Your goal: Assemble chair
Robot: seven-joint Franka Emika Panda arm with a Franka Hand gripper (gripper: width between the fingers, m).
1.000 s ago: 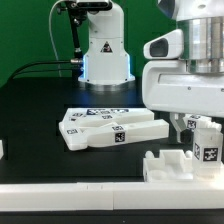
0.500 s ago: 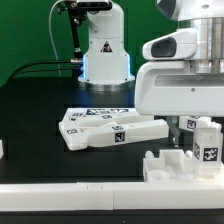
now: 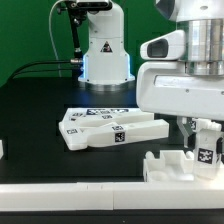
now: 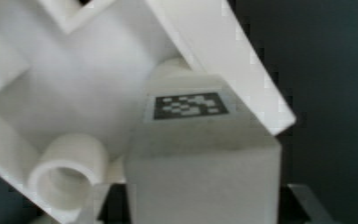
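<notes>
White plastic: one tagged block (image 3: 207, 151) clamped in the gripper (image 3: 205, 137), low over one notched base (image 3: 168, 167) at the table's (image 3: 40, 112) front edge, exterior view's right; contact between them unclear. One cluster of flat panels (image 3: 108, 128) lies mid-table, its piece count unclear. One small piece (image 3: 2, 150) sits at the left edge, with bare table between it and the panels.

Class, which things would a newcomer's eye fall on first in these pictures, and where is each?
The bulky glossy white robot arm fills the exterior view's right, its pincer closed on a white plastic block with a black-and-white square tag. Flat white tagged plastic panels lie at the middle of the black table.
</notes>
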